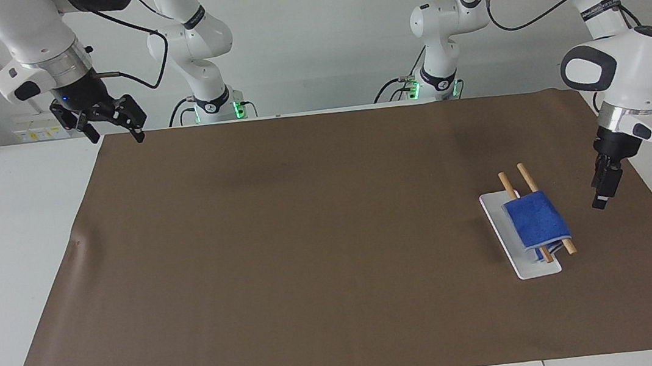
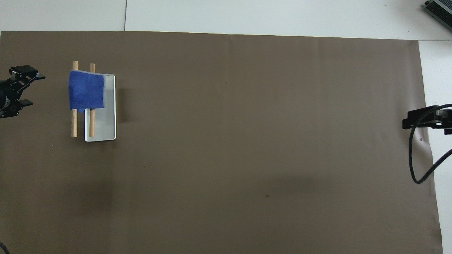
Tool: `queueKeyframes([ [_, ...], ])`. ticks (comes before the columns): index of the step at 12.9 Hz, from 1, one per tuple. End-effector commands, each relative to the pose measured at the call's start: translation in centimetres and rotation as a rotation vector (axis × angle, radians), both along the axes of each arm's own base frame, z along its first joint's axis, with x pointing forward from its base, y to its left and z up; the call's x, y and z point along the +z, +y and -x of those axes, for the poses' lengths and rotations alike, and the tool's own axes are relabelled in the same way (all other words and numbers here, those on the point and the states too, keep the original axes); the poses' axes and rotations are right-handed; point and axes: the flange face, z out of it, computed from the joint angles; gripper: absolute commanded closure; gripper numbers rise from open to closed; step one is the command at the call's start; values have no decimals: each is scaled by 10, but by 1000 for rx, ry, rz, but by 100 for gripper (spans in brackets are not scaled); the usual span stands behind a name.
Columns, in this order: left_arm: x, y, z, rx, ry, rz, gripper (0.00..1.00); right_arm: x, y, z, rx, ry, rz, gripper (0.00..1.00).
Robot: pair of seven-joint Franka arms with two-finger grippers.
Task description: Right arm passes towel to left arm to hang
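The bright-blue towel [image 1: 536, 220] hangs folded over two wooden rods [image 1: 510, 181] that lie one over a white tray [image 1: 535, 268] and one beside it, toward the left arm's end of the table. In the overhead view the towel [image 2: 86, 90] covers the rods' [image 2: 74, 123] farther half. My left gripper [image 1: 602, 196] is open and empty, in the air beside the rack, apart from the towel; it also shows in the overhead view [image 2: 30, 89]. My right gripper [image 1: 114, 132] is open and empty, and waits raised over the mat's corner at the right arm's end [image 2: 406, 123].
A brown mat [image 1: 308, 240] covers most of the white table [image 1: 1, 244]. A black cable [image 2: 416, 165] hangs from the right arm over the mat's edge.
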Motion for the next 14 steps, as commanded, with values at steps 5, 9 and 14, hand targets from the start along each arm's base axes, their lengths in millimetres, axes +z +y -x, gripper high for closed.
queueKeyframes([
  [5,18,-37,-7,-91,18,-38,0,0,-3,8,21,7,7,0],
  [9,58,-57,-27,-230,189,-155,0,0,-3,8,21,7,7,0],
  [14,104,-112,-18,-398,366,-230,0,1,-3,8,21,6,7,0],
])
